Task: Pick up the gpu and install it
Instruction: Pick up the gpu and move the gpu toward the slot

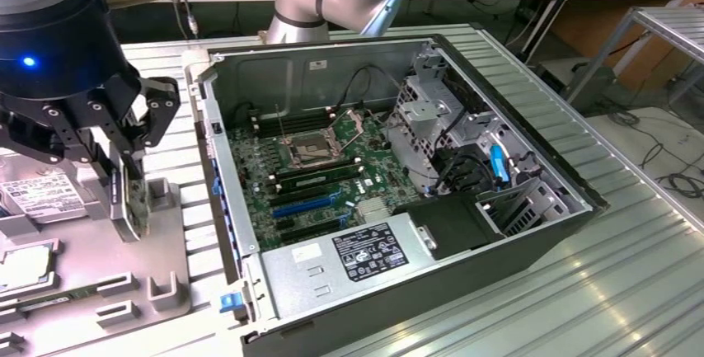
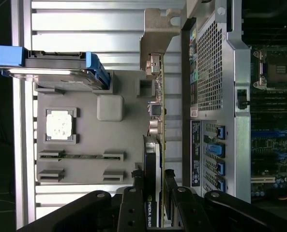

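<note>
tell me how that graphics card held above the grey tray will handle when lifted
Graphics card looks like a thin rigid board, so probably stiff, not floppy. It is held on edge above the grey tray, so it may tip if nudged sideways. The metal bracket at one end likely makes it end-heavy in the gripper.

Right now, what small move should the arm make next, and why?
Probably a straight lift: the gripper is closed on the gpu, which stands on edge close over the gray tray, beside the open computer case.
</note>
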Motion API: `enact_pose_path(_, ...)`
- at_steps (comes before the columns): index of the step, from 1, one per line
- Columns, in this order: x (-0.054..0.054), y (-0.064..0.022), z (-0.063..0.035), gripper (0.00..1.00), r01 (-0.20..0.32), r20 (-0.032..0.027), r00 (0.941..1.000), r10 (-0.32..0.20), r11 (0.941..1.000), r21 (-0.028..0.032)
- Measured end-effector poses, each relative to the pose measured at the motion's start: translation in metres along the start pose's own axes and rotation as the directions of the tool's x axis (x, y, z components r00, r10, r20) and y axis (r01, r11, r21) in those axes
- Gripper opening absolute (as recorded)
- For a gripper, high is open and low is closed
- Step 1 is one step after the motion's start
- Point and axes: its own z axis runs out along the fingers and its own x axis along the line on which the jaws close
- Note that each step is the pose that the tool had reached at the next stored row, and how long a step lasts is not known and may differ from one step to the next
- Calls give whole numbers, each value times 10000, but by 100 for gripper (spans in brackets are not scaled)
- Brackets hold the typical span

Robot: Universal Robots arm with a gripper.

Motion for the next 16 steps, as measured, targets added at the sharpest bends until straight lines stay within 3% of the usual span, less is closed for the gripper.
enact_pose_path(16,-6,8,-173,27,0,0,10000,0,10000,0)
